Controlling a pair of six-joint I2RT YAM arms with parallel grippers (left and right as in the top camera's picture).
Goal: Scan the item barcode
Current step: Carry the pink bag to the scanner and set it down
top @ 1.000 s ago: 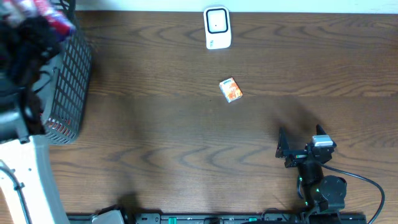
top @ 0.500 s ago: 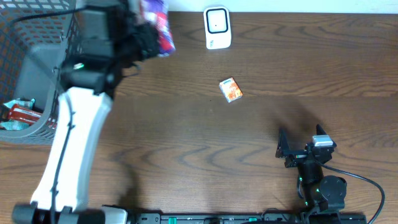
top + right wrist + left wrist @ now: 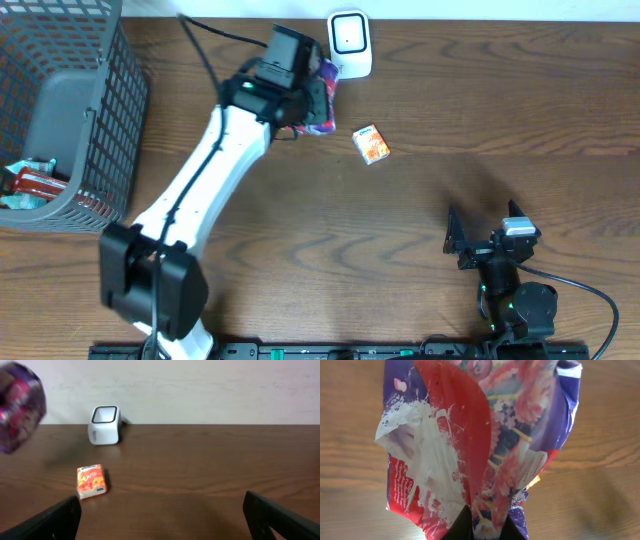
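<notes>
While packet fills left wrist, overhead shows scanner nearby

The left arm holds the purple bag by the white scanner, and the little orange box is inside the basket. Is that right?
Not quite. The little orange box lies on the table, outside the basket, as the overhead view shows. The left gripper does hold the purple bag by the white scanner.
</notes>
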